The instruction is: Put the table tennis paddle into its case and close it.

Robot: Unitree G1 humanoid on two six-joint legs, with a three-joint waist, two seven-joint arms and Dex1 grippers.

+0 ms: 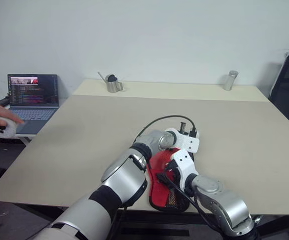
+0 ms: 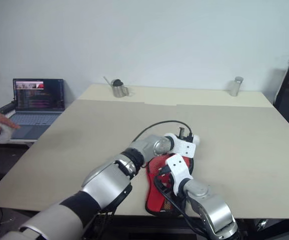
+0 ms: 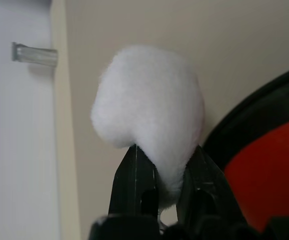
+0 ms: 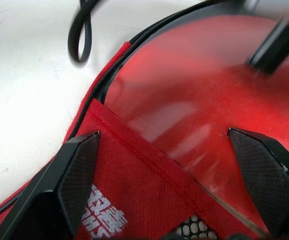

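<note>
The case (image 1: 165, 192) lies flat near the front edge of the table (image 1: 84, 135), red side up with its mesh pocket toward the robot, its long axis running from that near edge away toward the far side. The table tennis paddle (image 4: 209, 115) shows inside it as a glossy red face under the turned-back red flap, so the bat looks already in place and the pouch not yet shut. At the far end of the case sits the white pom-pom charm (image 3: 149, 117), and the left gripper (image 3: 162, 175) is clamped on its base, fingers pinched together around the fluff. That arm reaches across from the left to the far end of the pouch. The right gripper (image 4: 169, 175) hovers close above the near part of the case with its fingers spread wide and nothing between them. If the charm hangs on the zip pull, as I would guess, the closing pull belongs to the left gripper, running round the rim, with the right free to pin the pouch down.
</note>
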